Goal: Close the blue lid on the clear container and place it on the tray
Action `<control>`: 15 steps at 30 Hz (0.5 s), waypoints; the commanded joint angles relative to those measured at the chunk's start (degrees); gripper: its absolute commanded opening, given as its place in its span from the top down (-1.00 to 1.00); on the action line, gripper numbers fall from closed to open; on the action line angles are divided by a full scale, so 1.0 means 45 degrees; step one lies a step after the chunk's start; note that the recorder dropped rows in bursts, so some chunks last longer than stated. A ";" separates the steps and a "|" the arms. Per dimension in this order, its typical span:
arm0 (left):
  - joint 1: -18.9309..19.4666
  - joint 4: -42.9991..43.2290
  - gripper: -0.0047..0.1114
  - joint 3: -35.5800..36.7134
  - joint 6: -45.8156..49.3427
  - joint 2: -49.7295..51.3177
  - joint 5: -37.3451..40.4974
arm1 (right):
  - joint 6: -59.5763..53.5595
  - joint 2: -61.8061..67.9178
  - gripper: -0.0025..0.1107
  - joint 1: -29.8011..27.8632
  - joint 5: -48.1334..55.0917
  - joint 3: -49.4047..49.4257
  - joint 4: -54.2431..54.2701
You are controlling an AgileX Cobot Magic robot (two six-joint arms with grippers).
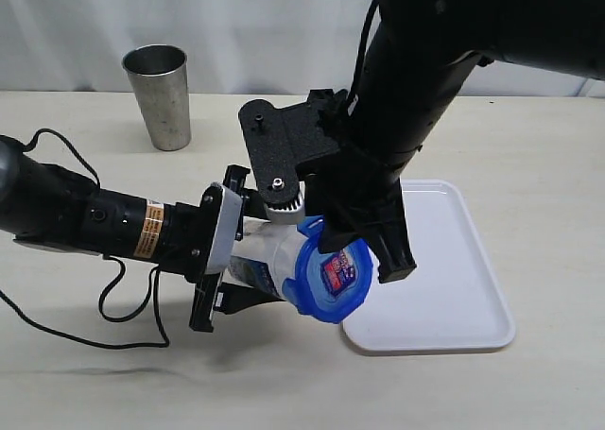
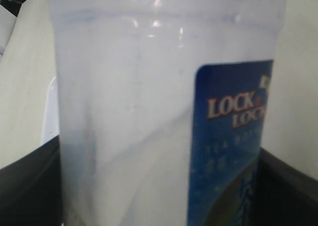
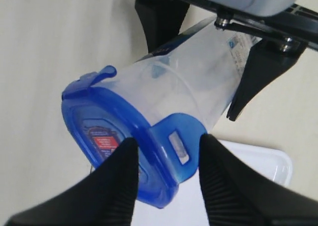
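Right arm [image 1: 416, 90], black and bulky, stands nearest the lens and reaches down over the scene; right hand [image 3: 166, 142] shows its ribbed fingers [image 3: 119, 181] part-way apart, one on each side of a flap of the blue lid [image 3: 99, 131]; whether they pinch that flap cannot be told. Left hand [image 1: 248, 250] is clamped across the body of the clear container [image 1: 269, 255], which lies on its side, raised off the worktop [image 1: 529, 146], printed label toward the left wrist camera; the lid sits on the container's mouth, another flap standing outward; the lidded end hangs above the left edge of the tray [image 1: 454, 307], which lies flat on the worktop. Grey steel cup [image 1: 161, 94] stands upright, well apart from the container, toward the back of the worktop.
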 commanded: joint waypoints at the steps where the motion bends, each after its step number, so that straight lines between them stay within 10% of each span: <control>1: 0.0011 -0.0186 0.92 0.0016 -0.0245 -0.0122 -0.1689 | -0.0083 0.0307 0.37 -0.0031 0.0143 0.0061 0.0175; 15: 0.0011 -0.0186 0.92 0.0016 -0.0654 -0.0122 -0.2698 | -0.0083 0.0918 0.42 0.0535 -0.0021 0.0061 0.0224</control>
